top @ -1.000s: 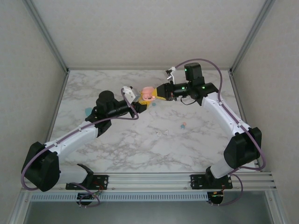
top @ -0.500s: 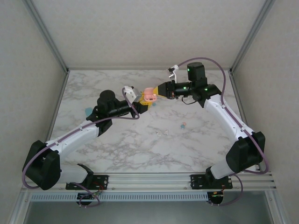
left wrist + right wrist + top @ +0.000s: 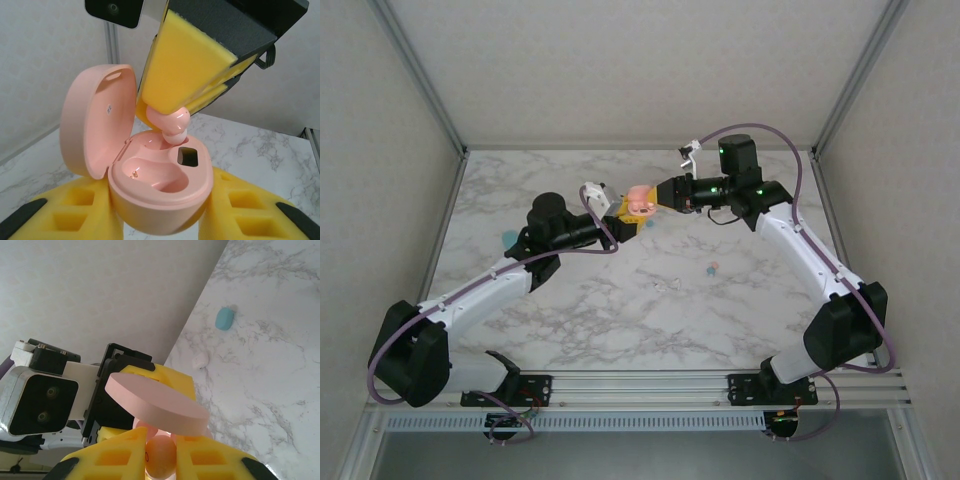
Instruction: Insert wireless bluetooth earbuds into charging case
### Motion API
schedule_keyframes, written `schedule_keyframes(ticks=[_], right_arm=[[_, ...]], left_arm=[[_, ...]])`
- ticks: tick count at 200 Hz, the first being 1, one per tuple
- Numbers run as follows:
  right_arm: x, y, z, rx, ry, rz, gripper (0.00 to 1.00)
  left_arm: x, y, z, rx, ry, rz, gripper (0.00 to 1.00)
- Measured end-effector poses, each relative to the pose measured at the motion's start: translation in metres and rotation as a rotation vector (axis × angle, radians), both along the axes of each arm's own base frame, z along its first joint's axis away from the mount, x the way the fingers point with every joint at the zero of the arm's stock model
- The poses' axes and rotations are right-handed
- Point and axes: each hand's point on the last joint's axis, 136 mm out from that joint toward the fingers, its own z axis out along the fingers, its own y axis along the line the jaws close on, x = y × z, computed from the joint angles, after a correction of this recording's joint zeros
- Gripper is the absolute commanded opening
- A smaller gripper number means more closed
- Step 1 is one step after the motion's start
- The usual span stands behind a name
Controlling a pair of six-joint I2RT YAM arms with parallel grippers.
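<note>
My left gripper [image 3: 623,222] is shut on the pink charging case [image 3: 638,204], holding it above the table with the lid [image 3: 97,120] hinged open. In the left wrist view the case body [image 3: 160,200] sits between my yellow pads [image 3: 65,210], and its near socket is empty. My right gripper [image 3: 661,194] is shut on a pink earbud [image 3: 172,124], whose tip hangs just over the case's far socket. From the right wrist the same earbud [image 3: 161,456] sits between the fingers under the lid [image 3: 155,402]. Loose earbuds [image 3: 712,267] lie on the marble.
A teal case [image 3: 224,318] and a small white piece [image 3: 200,360] lie on the marble near the left wall; the teal case [image 3: 508,238] is beside my left arm. Small white bits [image 3: 670,285] lie mid-table. Frame posts stand at the back corners.
My right gripper has barely moved, with the earbud still over the open case. The left gripper and case have barely moved.
</note>
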Motion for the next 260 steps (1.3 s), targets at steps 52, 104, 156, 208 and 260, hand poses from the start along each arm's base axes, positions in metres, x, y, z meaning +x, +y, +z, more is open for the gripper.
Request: schedule_keyframes(ticks=[52,104,156,208,260], right_arm=[[-0.001,-0.001,-0.005,-0.020,-0.002,0.002,0.24],[0.000,-0.004,-0.011,-0.050,-0.002,-0.015,0.30],[0.002,-0.005,-0.011,-0.074,-0.006,-0.031,0.35],[0.006,-0.008,-0.014,-0.105,-0.004,-0.065,0.39],[0.006,-0.016,-0.007,-0.129,-0.039,-0.111,0.41]], left_arm=[[-0.001,-0.001,-0.001,0.002,0.008,-0.003,0.15],[0.000,-0.002,-0.007,0.010,0.026,-0.005,0.15],[0.000,-0.003,-0.008,0.011,0.028,-0.005,0.15],[0.000,-0.003,-0.005,0.007,0.021,-0.005,0.15],[0.006,-0.001,-0.004,0.011,0.011,0.030,0.14]])
